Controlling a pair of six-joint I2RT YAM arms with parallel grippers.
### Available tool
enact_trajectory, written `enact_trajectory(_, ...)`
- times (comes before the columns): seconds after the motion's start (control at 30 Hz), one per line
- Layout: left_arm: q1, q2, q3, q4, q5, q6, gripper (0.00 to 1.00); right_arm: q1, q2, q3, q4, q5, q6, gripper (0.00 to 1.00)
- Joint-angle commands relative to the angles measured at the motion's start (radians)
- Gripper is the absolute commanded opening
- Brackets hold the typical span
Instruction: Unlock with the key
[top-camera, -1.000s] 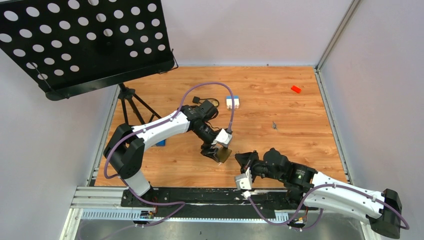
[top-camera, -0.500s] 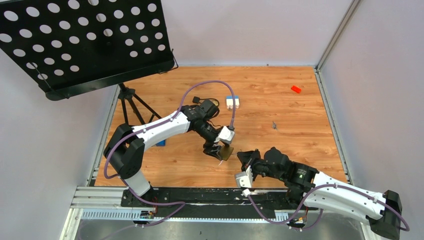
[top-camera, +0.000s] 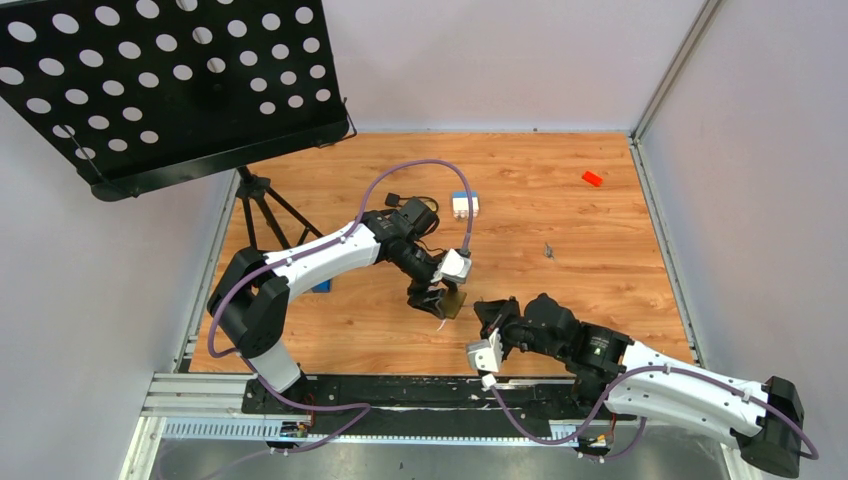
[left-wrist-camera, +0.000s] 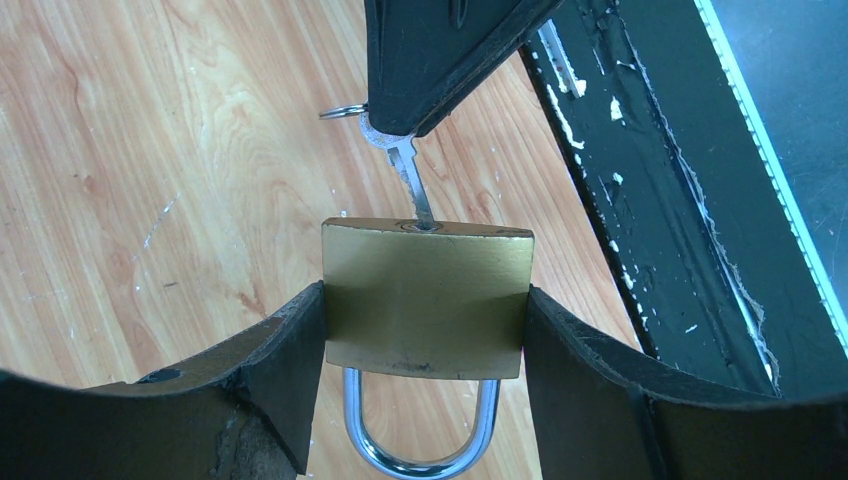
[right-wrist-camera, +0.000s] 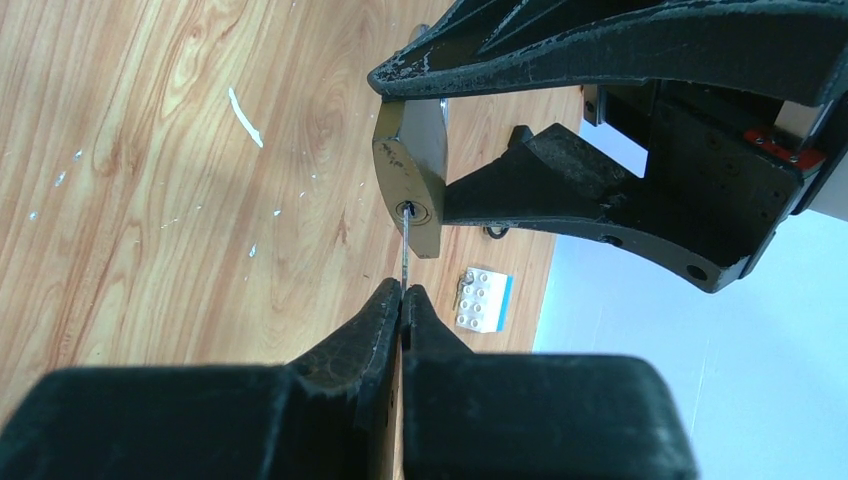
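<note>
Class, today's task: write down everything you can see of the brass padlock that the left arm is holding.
The brass padlock is a rectangular, brushed gold-coloured body with a shiny steel U-shaped shackle, both legs entering the body. The left gripper's fingers clamp its two narrow sides, holding it above the wooden table. Its keyhole faces the right gripper, whose grey key has its tip in the hole.

You have bright, even light from overhead in all three views. Shadows on the wooden table (top-camera: 560, 200) are soft and sit close under the arms. The brass padlock (left-wrist-camera: 425, 298) carries a dull sheen, and its shackle shows a bright glint. In your left wrist view the near fingers (left-wrist-camera: 270, 370) are dark and slightly soft, while the key (left-wrist-camera: 412, 185) is sharp. The far wall (right-wrist-camera: 640, 300) is washed out to pale blue.
</note>
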Motion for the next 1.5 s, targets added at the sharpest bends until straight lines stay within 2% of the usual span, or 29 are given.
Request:
enact_trajectory(0.0,-0.014,-0.039,0.048,0.100,0.107,-0.033,0.00,-0.002,0.008,0.035,0.069,-0.007,0.033,0.00)
enact_trajectory(0.47,-0.014,-0.016,0.067,0.132,0.096,-0.127,0.00,0.014,0.003,0.021,0.093,0.014,0.020,0.00)
enact_trajectory(0.87,-0.014,-0.006,0.078,0.149,0.097,-0.166,0.00,0.064,0.017,-0.028,0.126,0.112,-0.063,0.00)
enact_trajectory(1.23,-0.012,-0.017,0.060,0.271,0.044,-0.311,0.00,0.098,0.040,-0.026,0.136,0.120,-0.026,0.00)
enact_trajectory(1.47,-0.014,-0.022,0.058,0.264,0.090,-0.298,0.00,0.097,0.029,-0.026,0.160,0.124,0.014,0.00)
